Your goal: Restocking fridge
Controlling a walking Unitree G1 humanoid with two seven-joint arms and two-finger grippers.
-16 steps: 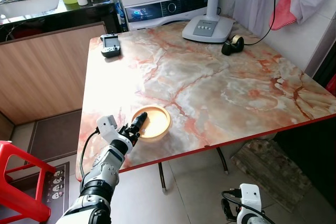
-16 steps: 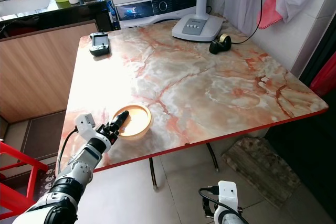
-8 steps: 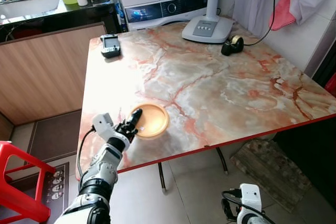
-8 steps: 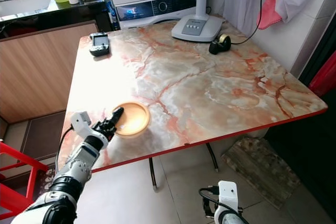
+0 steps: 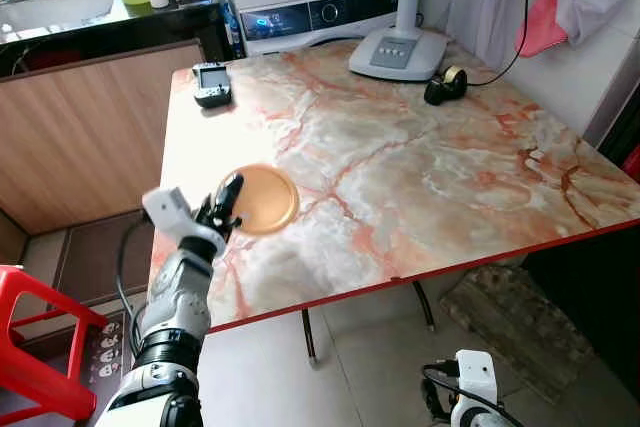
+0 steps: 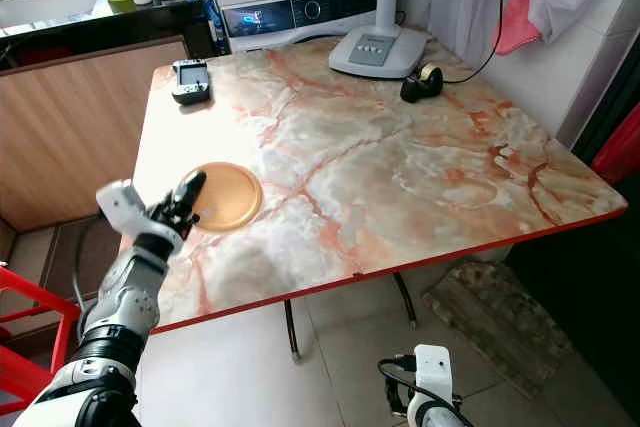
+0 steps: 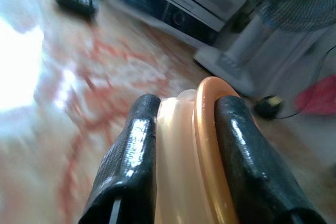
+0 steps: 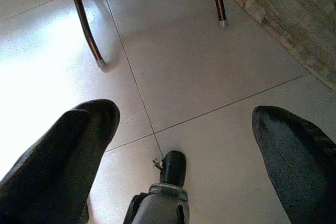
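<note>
Orange bowl (image 5: 262,198) tipped on edge above the marble table (image 5: 420,177), near its left edge | left end effector (image 5: 226,205) clamped on the bowl's rim, one finger each side | bowl looks clear of the tabletop, blur makes that unsure | right end effector (image 8: 184,145) spread apart over the floor (image 8: 173,77)

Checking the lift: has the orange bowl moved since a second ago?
Yes. The orange bowl, pinched by the left gripper, has left the table's near edge, rising toward the remote.
</note>
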